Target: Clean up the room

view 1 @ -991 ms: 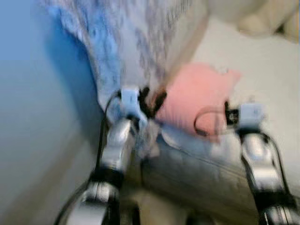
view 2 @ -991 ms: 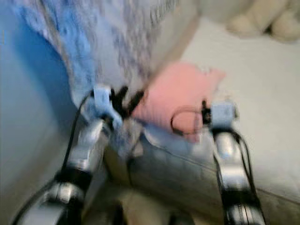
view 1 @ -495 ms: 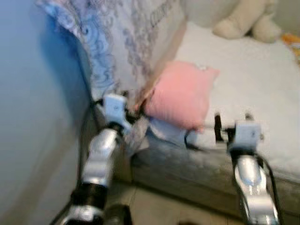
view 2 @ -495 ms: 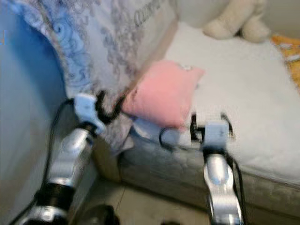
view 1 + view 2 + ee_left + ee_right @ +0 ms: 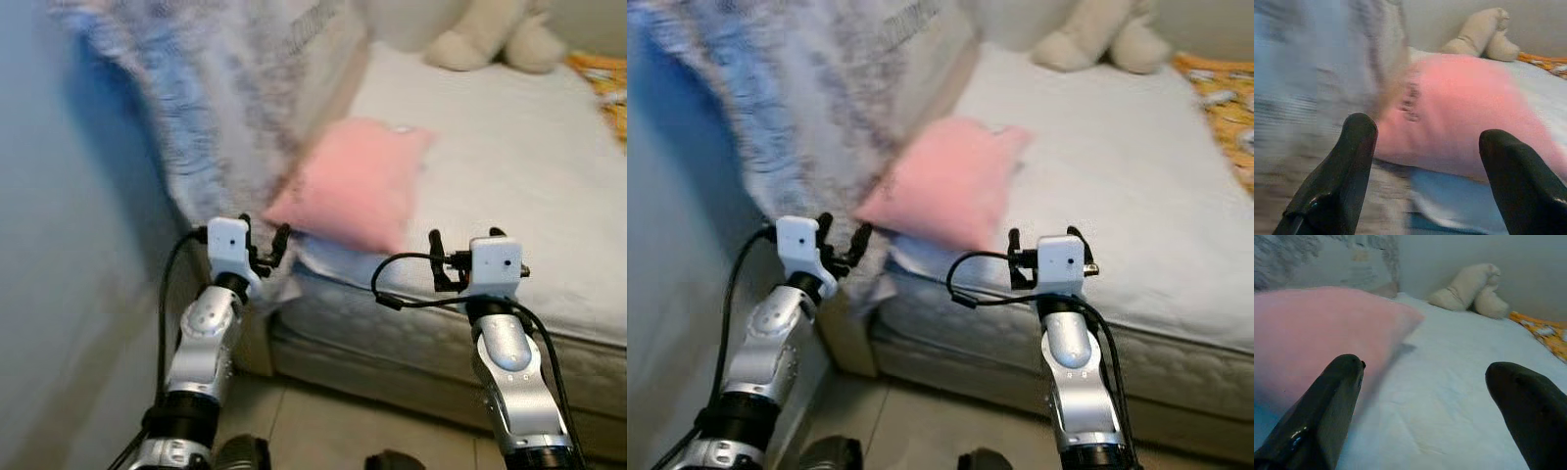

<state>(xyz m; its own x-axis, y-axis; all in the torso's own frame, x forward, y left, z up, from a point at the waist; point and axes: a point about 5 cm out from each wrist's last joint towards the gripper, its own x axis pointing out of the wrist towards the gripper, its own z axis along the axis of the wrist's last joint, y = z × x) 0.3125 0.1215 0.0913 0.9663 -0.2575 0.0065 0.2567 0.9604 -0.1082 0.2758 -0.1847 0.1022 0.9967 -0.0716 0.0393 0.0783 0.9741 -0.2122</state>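
Bedside, close to the mattress edge: left gripper (image 5: 263, 247) and right gripper (image 5: 462, 253) both spread wide, holding nothing. Pink cushion (image 5: 355, 182) just beyond, near the corner of the bed (image 5: 549, 186), against a patterned cloth (image 5: 211, 88). Best approached low, pinching one cushion edge. Plush toy (image 5: 490, 39) farthest back.
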